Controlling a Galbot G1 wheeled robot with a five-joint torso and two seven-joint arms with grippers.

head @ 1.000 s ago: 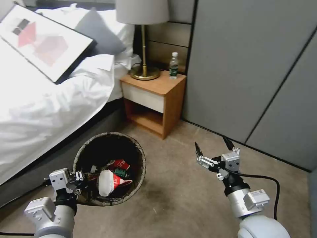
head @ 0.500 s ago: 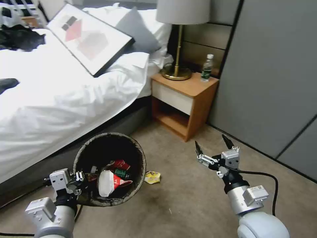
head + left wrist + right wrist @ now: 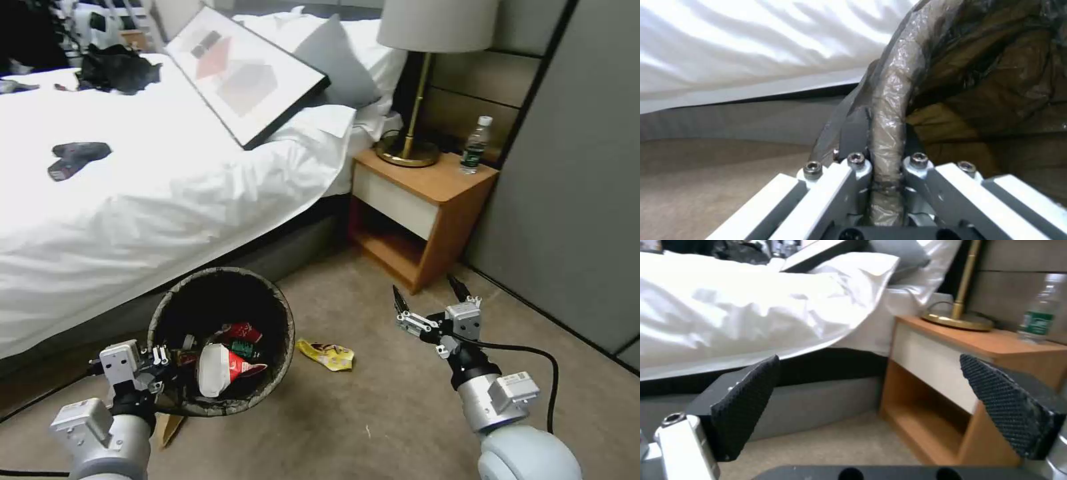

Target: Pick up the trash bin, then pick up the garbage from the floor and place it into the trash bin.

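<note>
The trash bin (image 3: 221, 340) hung off the floor at 7 o'clock, half full of garbage (image 3: 223, 363). The left gripper (image 3: 159, 368) was pinched tight on its bagged rim (image 3: 889, 110) (a thin hold). If the slick bag slid, the bin could tip and spill. A yellow wrapper (image 3: 326, 354) lay on the carpet (image 3: 373, 413) just beside the bin, at 6 o'clock. The right gripper (image 3: 428, 297) hung at 4 o'clock, fingers wide apart, holding nothing. The bed (image 3: 133, 200) crowded 10 o'clock and the nightstand (image 3: 427, 200) 2 o'clock. Bare carpet lay at 5.
</note>
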